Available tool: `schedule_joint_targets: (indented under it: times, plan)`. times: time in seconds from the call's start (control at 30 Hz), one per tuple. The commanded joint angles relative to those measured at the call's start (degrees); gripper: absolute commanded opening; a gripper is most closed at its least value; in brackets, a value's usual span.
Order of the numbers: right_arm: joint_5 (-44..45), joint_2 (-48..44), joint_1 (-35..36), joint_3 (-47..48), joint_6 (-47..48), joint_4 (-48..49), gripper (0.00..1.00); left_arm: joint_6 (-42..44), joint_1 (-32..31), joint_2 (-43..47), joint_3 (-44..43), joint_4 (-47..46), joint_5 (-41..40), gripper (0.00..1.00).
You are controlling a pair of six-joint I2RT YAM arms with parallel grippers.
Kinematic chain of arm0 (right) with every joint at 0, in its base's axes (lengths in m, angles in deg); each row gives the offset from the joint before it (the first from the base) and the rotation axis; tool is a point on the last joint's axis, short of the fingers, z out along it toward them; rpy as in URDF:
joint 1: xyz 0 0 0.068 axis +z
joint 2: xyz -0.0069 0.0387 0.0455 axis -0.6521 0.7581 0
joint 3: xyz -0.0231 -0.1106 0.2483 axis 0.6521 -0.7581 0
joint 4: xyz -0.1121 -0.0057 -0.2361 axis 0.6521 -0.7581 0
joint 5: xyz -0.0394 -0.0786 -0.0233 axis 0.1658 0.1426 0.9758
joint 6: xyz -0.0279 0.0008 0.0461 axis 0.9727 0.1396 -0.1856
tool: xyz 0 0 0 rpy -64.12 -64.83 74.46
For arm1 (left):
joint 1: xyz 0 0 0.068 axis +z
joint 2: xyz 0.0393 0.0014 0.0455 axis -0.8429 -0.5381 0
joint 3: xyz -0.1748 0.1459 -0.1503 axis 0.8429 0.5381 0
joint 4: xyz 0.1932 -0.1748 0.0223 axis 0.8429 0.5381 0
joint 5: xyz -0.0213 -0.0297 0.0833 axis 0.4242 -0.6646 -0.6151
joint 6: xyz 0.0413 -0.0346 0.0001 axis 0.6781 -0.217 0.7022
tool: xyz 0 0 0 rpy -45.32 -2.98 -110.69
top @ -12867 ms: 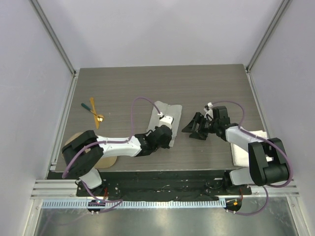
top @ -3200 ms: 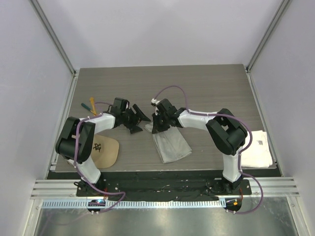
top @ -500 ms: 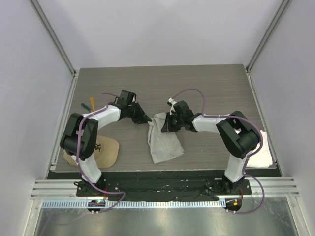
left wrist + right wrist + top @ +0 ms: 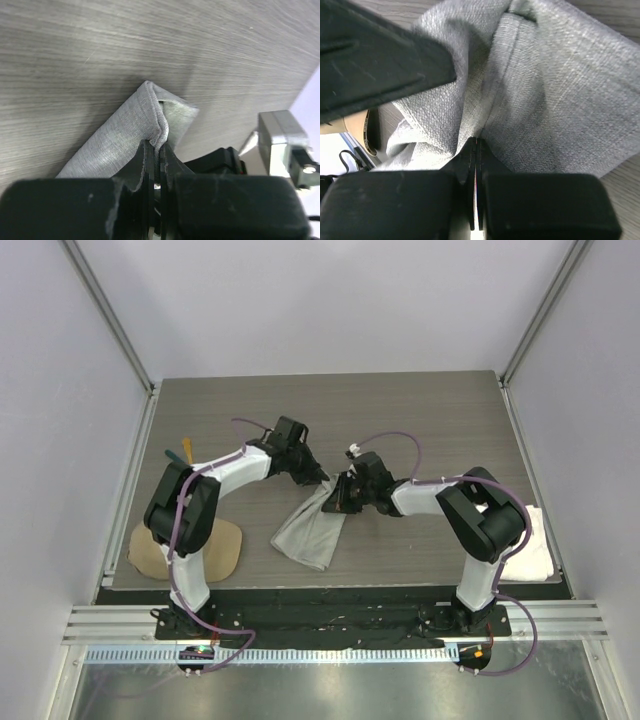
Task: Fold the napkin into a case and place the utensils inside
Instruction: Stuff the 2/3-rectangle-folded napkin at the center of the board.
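The light grey napkin (image 4: 308, 527) lies as a long folded strip running diagonally on the dark table, its upper end lifted between the two grippers. My left gripper (image 4: 322, 478) is shut on the napkin's folded upper edge (image 4: 150, 112), which runs down between its jaw tips (image 4: 159, 144). My right gripper (image 4: 338, 500) is shut, pinching a crease of the napkin (image 4: 560, 95) at its tips (image 4: 476, 141). The utensils (image 4: 183, 454) lie far left, an orange-yellow and a teal handle showing beside the left arm.
A tan cap (image 4: 192, 546) sits at the near left edge, partly under the left arm. A thick white towel (image 4: 532, 540) lies at the near right edge. The left gripper's black body (image 4: 380, 55) crowds the right wrist view.
The left gripper has moved right, close against the right gripper. The napkin's lower end has swung left, so the strip now lies more slanted.
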State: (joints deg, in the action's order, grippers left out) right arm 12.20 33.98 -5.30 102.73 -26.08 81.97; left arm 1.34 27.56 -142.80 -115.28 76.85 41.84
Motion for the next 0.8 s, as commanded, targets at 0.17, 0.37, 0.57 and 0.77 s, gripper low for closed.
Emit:
schedule_joint_targets:
  times: [0.17,0.37,0.57,0.77]
  plan:
    - [0.9,-8.4,-2.9,2.9,4.0,-11.7,0.01,-0.5,-3.0,2.6,-2.4,4.1,-10.5,0.00]
    - [0.6,-7.1,-3.0,2.6,7.0,-12.4,0.01,-2.2,-4.3,3.2,-2.7,5.7,-14.3,0.00]
    - [2.7,-1.6,-3.0,3.7,8.6,-8.8,0.01,-3.9,-6.9,2.8,-5.2,7.6,-18.1,0.00]
    - [2.2,0.5,-3.1,4.5,10.2,-5.9,0.01,-8.1,-8.3,2.3,-6.0,10.0,-20.6,0.00]
